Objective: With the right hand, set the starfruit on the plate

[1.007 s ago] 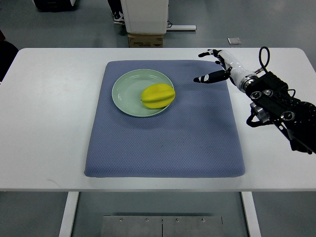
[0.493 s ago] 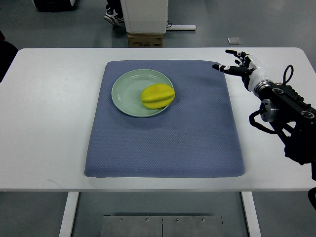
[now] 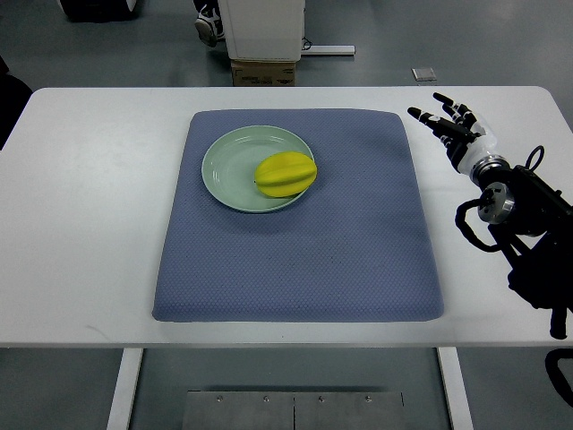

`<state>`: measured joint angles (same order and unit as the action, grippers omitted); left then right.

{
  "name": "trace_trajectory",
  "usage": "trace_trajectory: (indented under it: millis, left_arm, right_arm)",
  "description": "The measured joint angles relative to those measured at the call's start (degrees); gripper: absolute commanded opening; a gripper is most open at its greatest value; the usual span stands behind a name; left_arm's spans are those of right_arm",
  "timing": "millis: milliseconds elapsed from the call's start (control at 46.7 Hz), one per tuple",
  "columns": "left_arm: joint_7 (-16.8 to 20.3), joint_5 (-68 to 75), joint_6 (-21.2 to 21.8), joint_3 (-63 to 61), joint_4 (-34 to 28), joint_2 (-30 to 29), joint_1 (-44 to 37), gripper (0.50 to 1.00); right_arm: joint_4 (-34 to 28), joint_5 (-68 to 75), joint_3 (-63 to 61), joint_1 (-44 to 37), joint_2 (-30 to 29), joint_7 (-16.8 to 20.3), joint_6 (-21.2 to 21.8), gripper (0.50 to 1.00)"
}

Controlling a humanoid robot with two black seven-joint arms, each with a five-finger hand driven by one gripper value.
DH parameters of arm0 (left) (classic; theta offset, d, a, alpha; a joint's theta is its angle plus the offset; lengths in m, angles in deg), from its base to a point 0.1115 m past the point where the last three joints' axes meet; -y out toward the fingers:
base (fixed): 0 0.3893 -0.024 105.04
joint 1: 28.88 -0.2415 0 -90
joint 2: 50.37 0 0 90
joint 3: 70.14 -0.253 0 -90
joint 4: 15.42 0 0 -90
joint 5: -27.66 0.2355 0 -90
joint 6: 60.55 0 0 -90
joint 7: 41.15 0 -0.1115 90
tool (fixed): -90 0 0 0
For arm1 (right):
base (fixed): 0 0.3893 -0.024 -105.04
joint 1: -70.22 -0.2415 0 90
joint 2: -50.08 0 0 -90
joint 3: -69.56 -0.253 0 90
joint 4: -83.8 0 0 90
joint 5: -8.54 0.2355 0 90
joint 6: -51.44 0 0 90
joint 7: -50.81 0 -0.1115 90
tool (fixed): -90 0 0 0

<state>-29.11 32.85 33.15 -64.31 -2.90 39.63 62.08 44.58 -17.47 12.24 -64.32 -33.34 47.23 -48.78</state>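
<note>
Grey floor shows beyond the far edge of the white worktop [image 3: 89, 224], where a white cabinet base [image 3: 262, 29] and a cardboard box [image 3: 264, 72] stand, with a small grey plate set into the floor [image 3: 424, 74] further right. Most of the worktop's middle is covered by a blue-grey textured mat [image 3: 304, 260], laid roughly square. From the picture's right edge the right arm [image 3: 528, 242] comes in, black with exposed cables, resting over the bare worktop just beside the mat's right border. On the far left part of the mat sits a pale green round plate [image 3: 224, 166]. A yellow starfruit [image 3: 286, 174] lies on the plate's right side, its right end reaching to the rim, well apart from the arm. The right hand [image 3: 452, 125], white with black fingertips, is held near the mat's far right corner with its fingers [image 3: 424, 116] spread wide and pointing toward the upper left, holding nothing.
</note>
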Motion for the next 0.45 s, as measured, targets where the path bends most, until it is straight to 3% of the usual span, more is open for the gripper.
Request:
trace_trajectory:
  millis: [450]
  left_arm:
    - [0.00, 0.00, 0.00, 0.01, -0.05, 0.00, 0.00, 1.000]
  right_arm:
    - [0.00, 0.00, -1.04, 1.39, 0.11, -0.15, 0.03, 1.000]
